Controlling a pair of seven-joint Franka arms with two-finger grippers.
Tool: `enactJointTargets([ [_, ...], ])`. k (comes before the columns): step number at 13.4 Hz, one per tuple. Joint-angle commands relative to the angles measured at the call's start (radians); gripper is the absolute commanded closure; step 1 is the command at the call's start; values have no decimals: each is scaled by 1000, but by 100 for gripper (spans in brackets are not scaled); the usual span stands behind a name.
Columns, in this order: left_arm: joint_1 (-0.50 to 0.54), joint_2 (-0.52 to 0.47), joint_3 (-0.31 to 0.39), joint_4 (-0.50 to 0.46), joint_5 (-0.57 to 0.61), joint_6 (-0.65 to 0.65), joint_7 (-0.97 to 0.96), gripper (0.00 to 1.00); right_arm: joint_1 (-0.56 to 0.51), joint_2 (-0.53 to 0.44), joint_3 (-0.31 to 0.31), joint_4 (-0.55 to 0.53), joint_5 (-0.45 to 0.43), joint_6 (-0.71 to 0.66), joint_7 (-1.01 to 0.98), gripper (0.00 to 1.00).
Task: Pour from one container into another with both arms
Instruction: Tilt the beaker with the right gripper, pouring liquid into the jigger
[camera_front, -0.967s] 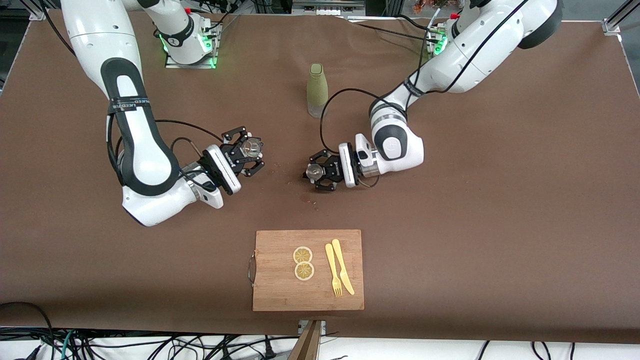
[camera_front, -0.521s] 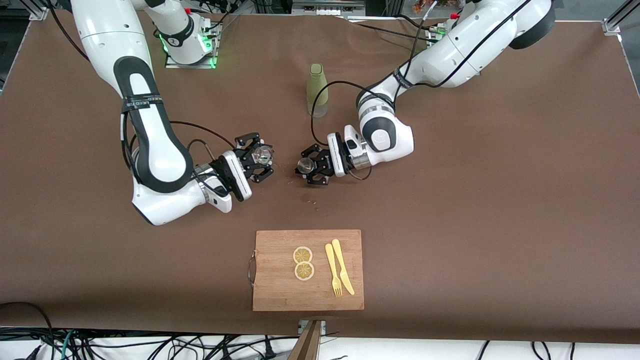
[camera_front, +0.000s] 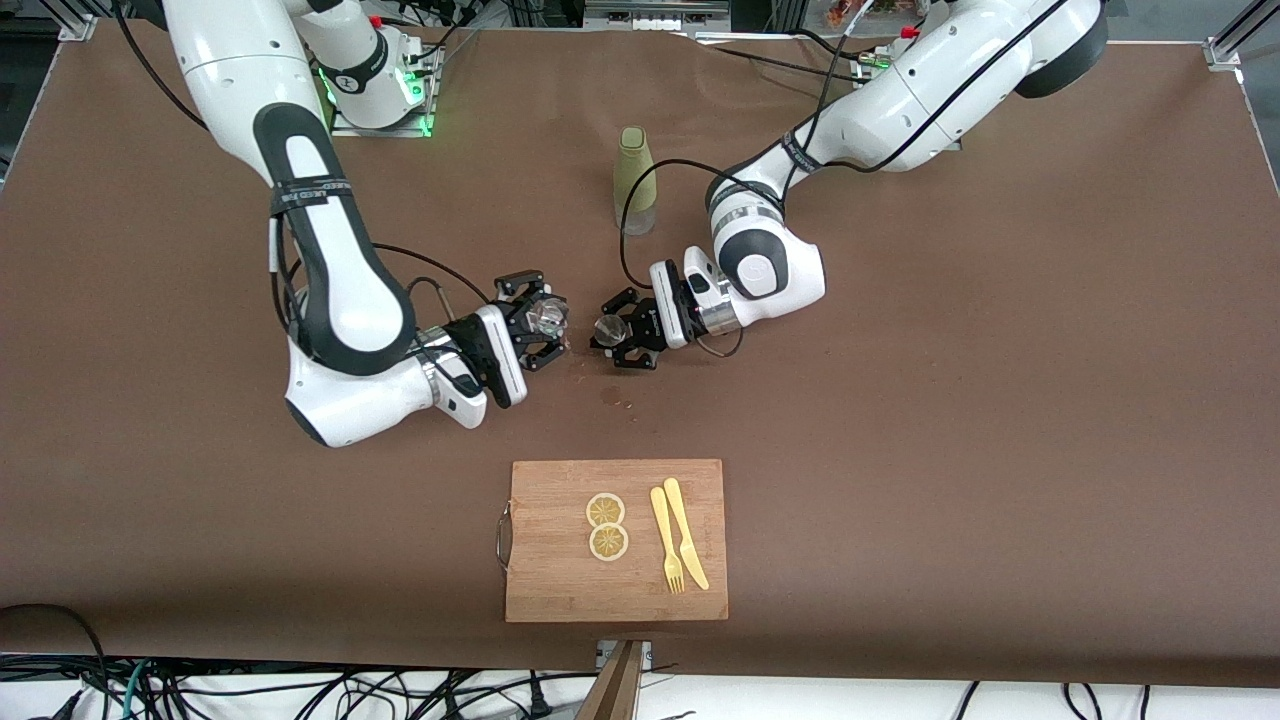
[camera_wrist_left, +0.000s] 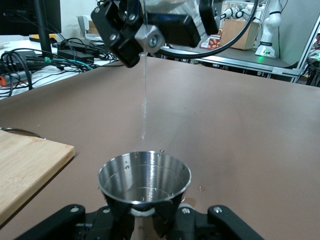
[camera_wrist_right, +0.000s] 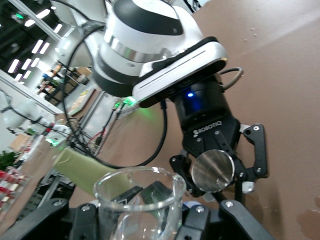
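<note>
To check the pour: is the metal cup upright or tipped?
Upright: in the left gripper, the metal cup's open mouth faces up.

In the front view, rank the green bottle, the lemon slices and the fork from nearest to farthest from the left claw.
From the left claw, shut on a metal cup:
1. Green bottle, standing toward the robots' bases.
2. Lemon slices, on the cutting board, nearer the front camera.
3. Fork, also on the board beside the slices; only slightly farther than they are.

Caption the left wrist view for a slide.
Left gripper holds a metal cup; a thin stream falls from the right gripper's glass.
</note>
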Motion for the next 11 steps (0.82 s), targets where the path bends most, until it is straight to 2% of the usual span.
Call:
enactJointTargets([
  [1,-5,21,-7,75,-68,54,45,100,69,-6,-36,17,4,52,70,95],
  [5,-8,38,-10,109,-100,80,43,100,91,-20,-24,11,-78,65,83,95],
  [11,0,37,-12,99,-102,80,52,100,92,-23,-24,11,-68,83,106,95],
])
